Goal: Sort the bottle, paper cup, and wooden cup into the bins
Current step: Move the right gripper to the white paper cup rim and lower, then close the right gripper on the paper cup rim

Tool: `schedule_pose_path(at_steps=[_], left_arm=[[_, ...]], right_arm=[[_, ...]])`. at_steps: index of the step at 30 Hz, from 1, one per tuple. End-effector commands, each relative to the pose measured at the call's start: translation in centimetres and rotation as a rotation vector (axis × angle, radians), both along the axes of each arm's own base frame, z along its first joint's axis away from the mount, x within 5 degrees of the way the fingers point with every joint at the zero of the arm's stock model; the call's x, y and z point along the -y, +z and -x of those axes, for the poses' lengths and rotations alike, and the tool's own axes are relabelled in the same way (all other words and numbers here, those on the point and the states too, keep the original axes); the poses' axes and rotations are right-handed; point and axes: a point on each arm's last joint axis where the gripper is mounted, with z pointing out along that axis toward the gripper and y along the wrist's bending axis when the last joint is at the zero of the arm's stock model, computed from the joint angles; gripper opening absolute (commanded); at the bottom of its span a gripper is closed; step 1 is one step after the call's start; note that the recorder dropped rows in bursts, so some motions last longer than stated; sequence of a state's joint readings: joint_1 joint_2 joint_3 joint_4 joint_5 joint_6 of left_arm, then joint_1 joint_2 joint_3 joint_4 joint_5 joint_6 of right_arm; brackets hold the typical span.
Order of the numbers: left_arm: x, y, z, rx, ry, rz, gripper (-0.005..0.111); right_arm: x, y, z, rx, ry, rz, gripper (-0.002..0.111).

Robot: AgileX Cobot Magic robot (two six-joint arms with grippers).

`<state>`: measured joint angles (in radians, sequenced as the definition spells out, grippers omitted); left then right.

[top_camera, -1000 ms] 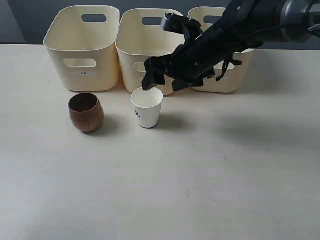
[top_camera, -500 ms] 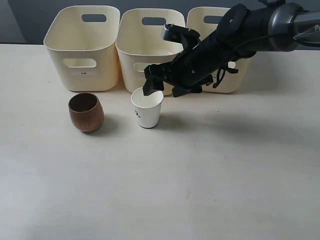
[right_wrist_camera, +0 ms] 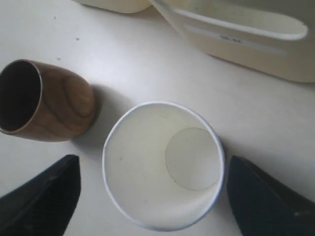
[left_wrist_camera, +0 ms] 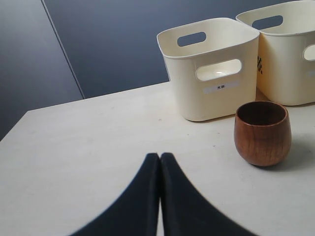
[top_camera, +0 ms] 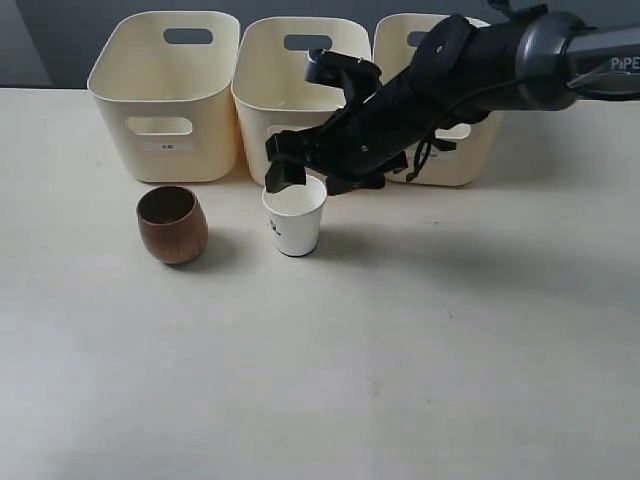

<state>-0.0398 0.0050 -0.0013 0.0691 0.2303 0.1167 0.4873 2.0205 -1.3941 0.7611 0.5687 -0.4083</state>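
The white paper cup (top_camera: 296,218) stands upright in front of the middle bin (top_camera: 262,110). My right gripper (top_camera: 311,178) hovers just above its rim, open. In the right wrist view the paper cup (right_wrist_camera: 147,196) sits between the two fingers (right_wrist_camera: 47,194), with gaps on both sides. The brown wooden cup (top_camera: 172,224) stands upright to its left, in front of the left bin (top_camera: 165,100). The left wrist view shows the wooden cup (left_wrist_camera: 261,132) ahead of my left gripper (left_wrist_camera: 160,157), which is shut on nothing. No bottle is in view.
The right bin (top_camera: 470,160) is partly covered by the right arm (top_camera: 480,60). All three bins line the back of the cream table (top_camera: 400,350). A dark wall stands behind them.
The right arm has moved left and lower, bringing its open fingers over the paper cup's rim. Neither cup has moved.
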Motion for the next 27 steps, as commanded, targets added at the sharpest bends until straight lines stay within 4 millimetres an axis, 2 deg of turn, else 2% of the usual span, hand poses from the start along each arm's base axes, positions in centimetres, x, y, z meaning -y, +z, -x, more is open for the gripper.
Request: schedule_pose_path(at_steps=[1, 5, 9, 14, 19, 23, 24, 27], left_arm=[[0.0, 0.0, 0.0, 0.009, -0.003, 0.002, 0.000], [0.0, 0.0, 0.0, 0.009, -0.003, 0.002, 0.000], [0.0, 0.0, 0.0, 0.009, -0.003, 0.002, 0.000], [0.0, 0.0, 0.0, 0.009, -0.003, 0.002, 0.000], [0.0, 0.0, 0.0, 0.009, -0.003, 0.002, 0.000], [0.0, 0.0, 0.0, 0.009, -0.003, 0.002, 0.000], [0.0, 0.0, 0.0, 0.009, -0.003, 0.002, 0.000], [0.0, 0.0, 0.0, 0.009, -0.003, 0.002, 0.000]], right_arm=[[0.0, 0.2, -0.2, 0.016, -0.019, -0.005, 0.077], [-0.1, -0.4, -0.4, 0.008, -0.028, 0.000, 0.077], [-0.2, -2.6, -0.6, -0.032, -0.035, 0.025, 0.077], [-0.1, -2.9, -0.8, -0.019, -0.048, 0.030, 0.077], [-0.1, -3.3, -0.9, -0.018, -0.041, 0.045, 0.042], [0.0, -3.5, -0.7, -0.028, -0.018, 0.061, 0.004], [0.0, -3.5, -0.7, -0.026, -0.012, 0.067, -0.001], [0.0, -3.5, -0.6, -0.029, -0.004, 0.073, -0.001]])
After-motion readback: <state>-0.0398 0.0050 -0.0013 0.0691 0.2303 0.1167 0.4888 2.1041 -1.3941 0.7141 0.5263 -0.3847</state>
